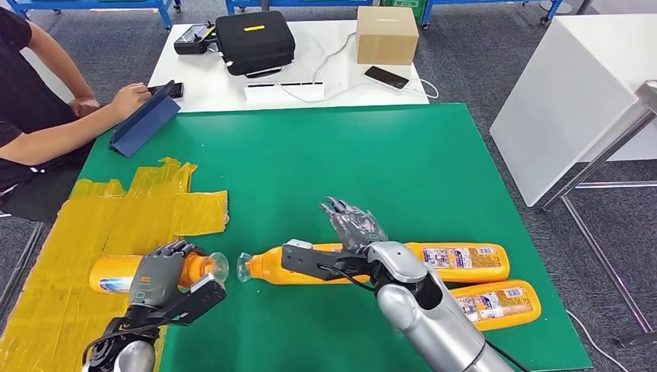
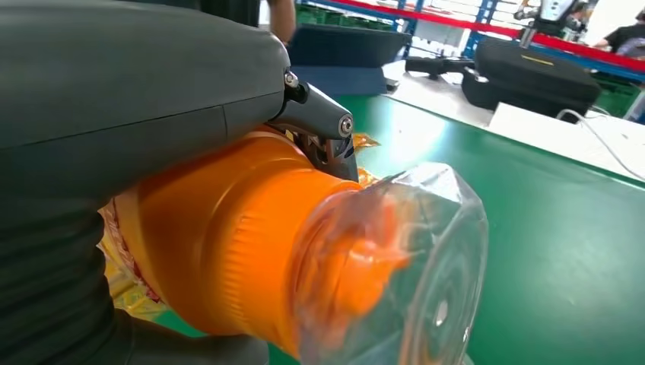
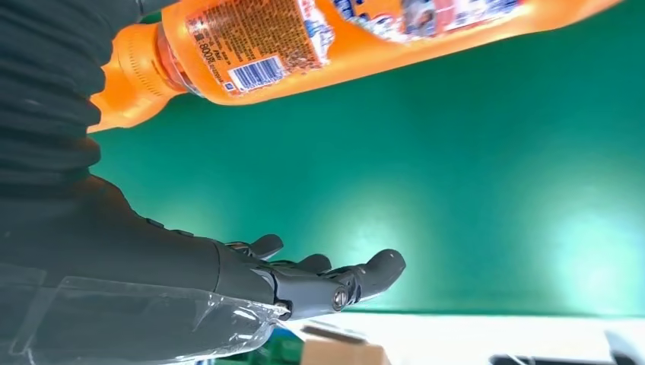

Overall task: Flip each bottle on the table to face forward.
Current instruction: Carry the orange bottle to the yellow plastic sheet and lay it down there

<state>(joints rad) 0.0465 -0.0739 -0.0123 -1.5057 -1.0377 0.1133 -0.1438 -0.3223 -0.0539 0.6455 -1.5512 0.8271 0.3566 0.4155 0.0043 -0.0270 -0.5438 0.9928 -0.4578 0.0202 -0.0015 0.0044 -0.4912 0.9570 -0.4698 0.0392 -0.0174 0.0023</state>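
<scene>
The left hand (image 1: 160,271) is wrapped over the neck end of the left bottle (image 1: 116,275), gripping it above the yellow tape patch (image 1: 93,225); its dark fingers hide much of the shoulder. In the left wrist view that bottle's clear, glossy cap (image 2: 395,266) sits over a ribbed orange collar, and the picture is blurred there. The right hand (image 1: 352,225) hangs above the middle bottle (image 1: 457,263) with fingers spread and nothing in them; the silver forearm covers part of that bottle's body.

Three orange plastic bottles lie on their sides on the green mat (image 1: 372,155), long and smooth, two with printed labels showing. The near bottle (image 1: 496,302) lies just beside the far right one, its cap end hidden behind the arm. The middle bottle's clear cap (image 1: 245,267) nearly meets the left bottle's.

Beyond, on a white table (image 1: 209,85), sit one black case (image 1: 254,40), one cardboard box (image 1: 386,35) and one phone (image 1: 386,77). A person's hand (image 1: 128,97) rests by a blue tablet cover (image 1: 145,120).
</scene>
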